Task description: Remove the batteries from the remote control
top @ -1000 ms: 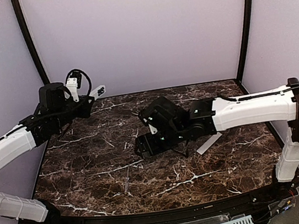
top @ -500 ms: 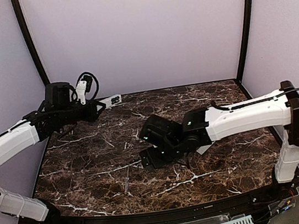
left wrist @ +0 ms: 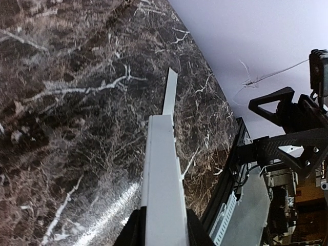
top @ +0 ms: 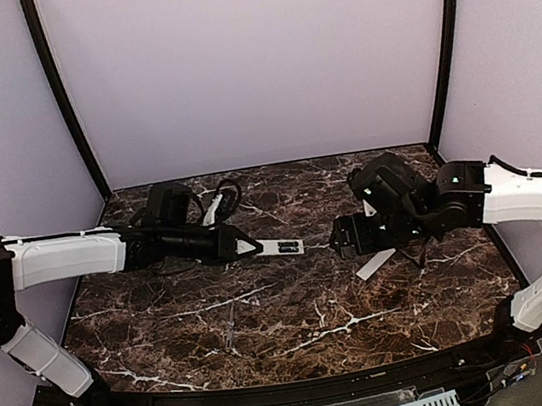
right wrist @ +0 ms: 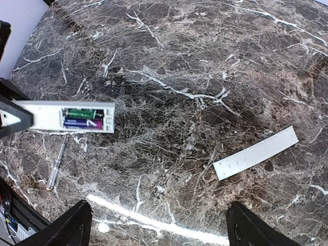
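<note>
Marble tabletop (top: 166, 319) meets lilac walls (top: 252, 64); left fingers (top: 245, 248) grip remote control (top: 282, 247), right fingers (top: 345, 237) gape.

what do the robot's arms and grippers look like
Both the left arm and the right arm have smooth white shells on their long links and black joints. Black cables loop near the left wrist. The left gripper and right gripper are black, with tapering fingers. No markings are readable.

I count one remote control (right wrist: 46, 116), two batteries (right wrist: 84, 123), one green and one purple, one flat white cover strip (right wrist: 255, 152) and one thin stick (right wrist: 56, 164).
</note>
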`<state>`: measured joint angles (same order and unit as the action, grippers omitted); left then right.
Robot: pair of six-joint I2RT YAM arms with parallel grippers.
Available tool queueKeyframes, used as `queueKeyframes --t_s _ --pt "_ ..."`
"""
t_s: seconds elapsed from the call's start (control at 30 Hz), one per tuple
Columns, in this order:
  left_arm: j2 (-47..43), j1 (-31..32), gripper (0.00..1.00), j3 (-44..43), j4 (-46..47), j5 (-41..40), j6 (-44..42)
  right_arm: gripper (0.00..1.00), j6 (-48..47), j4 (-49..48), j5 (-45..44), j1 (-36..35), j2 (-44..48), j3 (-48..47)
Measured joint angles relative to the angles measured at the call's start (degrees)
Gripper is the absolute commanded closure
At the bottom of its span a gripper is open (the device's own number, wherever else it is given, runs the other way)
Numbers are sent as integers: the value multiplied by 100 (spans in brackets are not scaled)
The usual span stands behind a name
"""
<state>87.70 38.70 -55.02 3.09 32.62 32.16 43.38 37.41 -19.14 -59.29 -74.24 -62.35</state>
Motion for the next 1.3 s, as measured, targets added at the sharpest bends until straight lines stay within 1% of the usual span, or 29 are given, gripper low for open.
queueKeyframes --t_s 0.17,0.3,0.5,0.57,0.6,0.63,0.73,0.83,1.0,1.13,1.3 --pt "275 240 100 452 608 79 863 9 -28 2 -11 122 111 197" --pt "431 474 99 673 1049 70 1331 9 -101 -2 -9 186 70 238" --pt "960 734 95 745 1543 20 1790 9 -199 -11 -7 201 -122 236" --pt "1126 776 93 745 1587 -11 1867 9 -234 -11 -4 201 -164 236" --pt "1185 785 90 745 1593 -26 1902 9 -240 -11 -2 201 -168 236" --pt "1226 787 87 745 1593 -35 1921 9 -245 -11 -2 201 -168 236" --pt "1250 787 82 743 1604 -39 1932 9 -260 -11 -2 201 -168 236" --pt "1266 787 74 726 1591 -33 1891 9 -269 -11 -2 201 -170 236" --pt "1344 787 62 544 1320 -48 1639 9 -326 -11 0 203 -260 225" --pt "1377 787 57 457 868 -166 1362 9 -378 -15 20 203 -407 203" --pt "1377 787 54 400 376 -382 1049 9 -393 -17 50 203 -472 192"
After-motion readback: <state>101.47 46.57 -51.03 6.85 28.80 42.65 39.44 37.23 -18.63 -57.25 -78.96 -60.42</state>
